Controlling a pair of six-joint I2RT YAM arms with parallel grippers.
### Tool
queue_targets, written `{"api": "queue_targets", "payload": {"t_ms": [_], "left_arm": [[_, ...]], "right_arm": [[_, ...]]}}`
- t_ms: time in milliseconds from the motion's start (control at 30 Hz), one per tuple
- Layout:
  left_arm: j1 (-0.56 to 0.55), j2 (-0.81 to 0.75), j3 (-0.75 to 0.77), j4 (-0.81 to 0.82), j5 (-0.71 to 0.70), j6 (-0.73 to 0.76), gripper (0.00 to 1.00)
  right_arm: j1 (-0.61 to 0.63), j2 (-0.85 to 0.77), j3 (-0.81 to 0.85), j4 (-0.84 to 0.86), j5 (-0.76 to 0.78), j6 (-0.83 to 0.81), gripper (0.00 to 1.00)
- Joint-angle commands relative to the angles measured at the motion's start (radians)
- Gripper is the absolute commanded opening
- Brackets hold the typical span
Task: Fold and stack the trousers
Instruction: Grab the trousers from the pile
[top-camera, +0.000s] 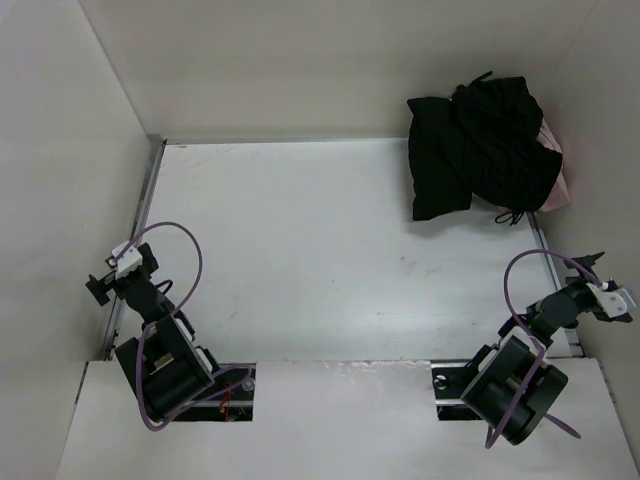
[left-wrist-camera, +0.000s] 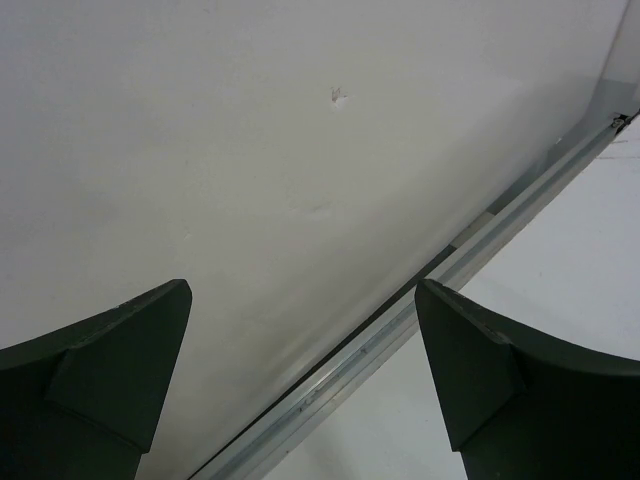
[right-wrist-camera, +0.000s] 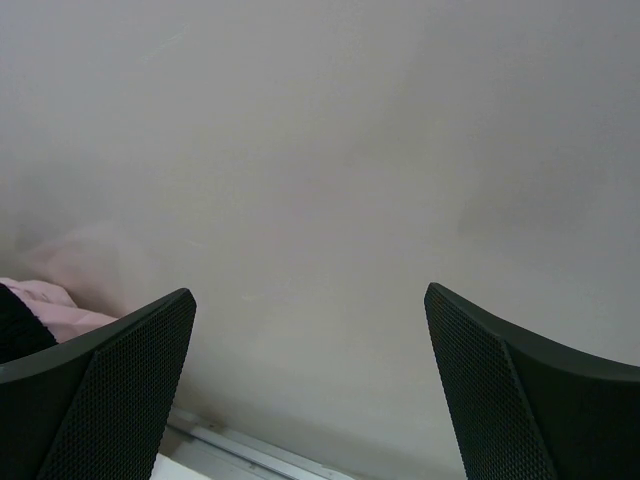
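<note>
trousers (top-camera: 480, 150): black, heaped at far right corner of table (top-camera: 300, 260), laid over pink garment (top-camera: 553, 182) | left gripper (left-wrist-camera: 302, 288): spread wide, nothing held | right gripper (right-wrist-camera: 309, 292): spread wide, nothing held

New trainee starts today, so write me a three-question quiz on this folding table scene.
1. True or false: the crumpled black soft-fabric trousers lie in the white table's far right corner.
2. The left gripper and right gripper are: A both open and empty; B both shut; C both holding cloth.
3. What colour is the cloth garment showing at the trousers' right edge?
Key: 1 true; 2 A; 3 dusty pink.
</note>
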Motion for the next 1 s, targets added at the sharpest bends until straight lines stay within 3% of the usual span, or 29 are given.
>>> {"api": "queue_targets", "payload": {"t_ms": [0, 233, 333, 400, 500, 567, 633, 767, 900, 967], "left_arm": [[-0.004, 0.0, -0.038, 0.226, -0.001, -0.005, 1.0], [-0.007, -0.028, -0.021, 0.208, 0.013, 0.02, 1.0], [-0.047, -0.106, 0.005, 0.221, -0.05, 0.077, 1.0], [-0.125, -0.161, 0.048, 0.191, -0.091, 0.207, 1.0], [-0.251, -0.236, 0.179, 0.117, -0.037, 0.3, 1.0], [-0.337, -0.247, 0.293, -0.032, 0.078, 0.333, 1.0], [-0.458, -0.221, 0.466, -0.355, 0.198, 0.346, 1.0], [-0.669, -0.022, 0.86, -1.0, 0.293, 0.205, 1.0], [-0.771, 0.2, 1.179, -1.37, 0.397, 0.035, 1.0], [-0.792, 0.283, 1.278, -1.466, 0.497, -0.011, 1.0]], "right_arm": [[-0.007, -0.014, -0.099, 0.215, 0.004, 0.003, 1.0], [-0.007, -0.014, -0.101, 0.22, 0.004, 0.0, 1.0], [-0.002, -0.007, -0.061, 0.194, -0.023, -0.012, 1.0], [0.033, -0.1, -0.012, 0.116, -0.149, -0.127, 1.0], [0.254, -0.292, 0.145, -0.083, -0.402, -0.351, 1.0], [0.417, -0.188, 0.303, -0.096, -0.494, -0.429, 1.0], [0.593, 0.03, 0.495, -0.108, -0.519, -0.515, 1.0], [0.819, 0.258, 0.787, -0.401, -0.363, -0.59, 1.0], [0.89, 0.39, 0.991, -0.534, -0.243, -0.593, 1.0], [0.841, 0.475, 1.159, -0.764, -0.254, -0.47, 1.0]]}}
